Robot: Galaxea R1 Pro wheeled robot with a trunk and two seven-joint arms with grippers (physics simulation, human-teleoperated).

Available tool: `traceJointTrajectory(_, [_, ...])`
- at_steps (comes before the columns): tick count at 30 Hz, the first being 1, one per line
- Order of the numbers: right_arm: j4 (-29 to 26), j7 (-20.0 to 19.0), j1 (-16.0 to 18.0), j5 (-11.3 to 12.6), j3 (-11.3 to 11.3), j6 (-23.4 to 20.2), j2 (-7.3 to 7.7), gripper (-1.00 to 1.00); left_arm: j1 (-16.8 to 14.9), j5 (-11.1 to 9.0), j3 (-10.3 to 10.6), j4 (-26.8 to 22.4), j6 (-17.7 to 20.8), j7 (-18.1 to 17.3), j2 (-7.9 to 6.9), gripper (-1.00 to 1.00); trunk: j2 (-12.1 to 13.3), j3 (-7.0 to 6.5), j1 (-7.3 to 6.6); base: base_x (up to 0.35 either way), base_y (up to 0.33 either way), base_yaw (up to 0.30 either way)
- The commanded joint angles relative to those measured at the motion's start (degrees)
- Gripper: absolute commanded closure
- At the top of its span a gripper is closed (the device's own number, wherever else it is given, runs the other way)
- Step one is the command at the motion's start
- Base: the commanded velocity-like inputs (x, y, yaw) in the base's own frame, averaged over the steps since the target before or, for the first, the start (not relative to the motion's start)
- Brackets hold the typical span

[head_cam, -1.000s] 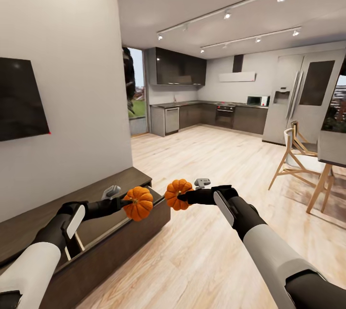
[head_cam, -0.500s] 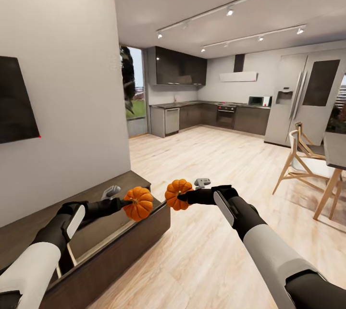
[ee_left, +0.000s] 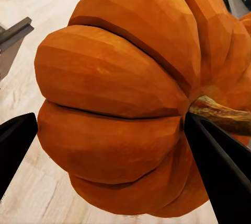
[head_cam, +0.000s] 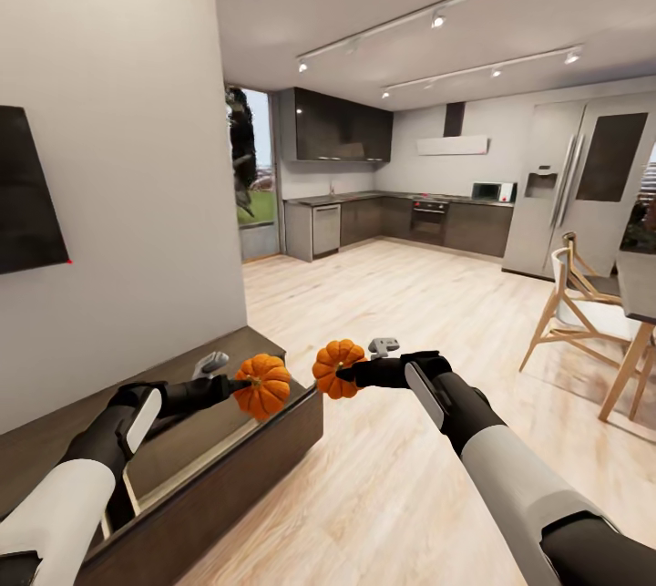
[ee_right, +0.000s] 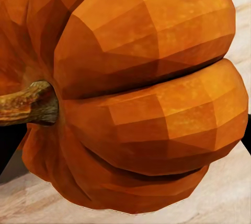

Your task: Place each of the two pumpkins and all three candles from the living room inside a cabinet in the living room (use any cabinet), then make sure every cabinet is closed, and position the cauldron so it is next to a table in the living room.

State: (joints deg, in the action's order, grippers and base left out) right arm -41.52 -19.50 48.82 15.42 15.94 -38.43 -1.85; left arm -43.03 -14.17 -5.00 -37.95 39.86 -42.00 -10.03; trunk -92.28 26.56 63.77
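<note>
I am holding 2 pumpkins at lower centre of the head view: left hand (head_cam: 239,383) gripping the left pumpkin (head_cam: 262,385) over the open cabinet (head_cam: 228,467), right hand (head_cam: 350,374) gripping the right pumpkin (head_cam: 338,368) over bare floor. Risk: releasing the right one here is dropping it outside; both may be rolling off near the cabinet's edge.

Head cam looks fwd over both arms; wrist cams v. close on pumpkins (head_cam: 262,385).

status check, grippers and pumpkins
Left gripper shut on left pumpkin. Right gripper shut on right pumpkin. Cabinet below, open on top. Nothing in the way.
</note>
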Motion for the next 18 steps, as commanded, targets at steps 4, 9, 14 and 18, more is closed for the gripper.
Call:
traceJointTrajectory(4, [0.0,0.0,0.0,0.1,0.0,-0.2,0.01,1.0,0.0,-0.2,-0.1,0.0,0.3,0.0,0.01,1.0,0.0,0.07,0.02,0.228,0.0,0.0])
traceJointTrajectory(9, [-0.1,0.0,0.0,0.1,0.0,-0.2,0.01,1.0,0.0,-0.2,-0.1,0.0,0.3,0.0,0.01,1.0,0.0,0.07,0.02,0.158,0.0,0.0])
traceJointTrajectory(14, [-0.1,0.0,0.0,0.1,0.0,-0.2,0.01,1.0,0.0,-0.2,-0.1,0.0,0.3,0.0,0.01,1.0,0.0,0.07,0.02,0.025,0.0,0.0])
traceJointTrajectory(18, [-0.1,0.0,0.0,0.1,0.0,-0.2,0.01,1.0,0.0,-0.2,-0.1,0.0,0.3,0.0,0.01,1.0,0.0,0.07,0.02,0.004,0.0,0.0])
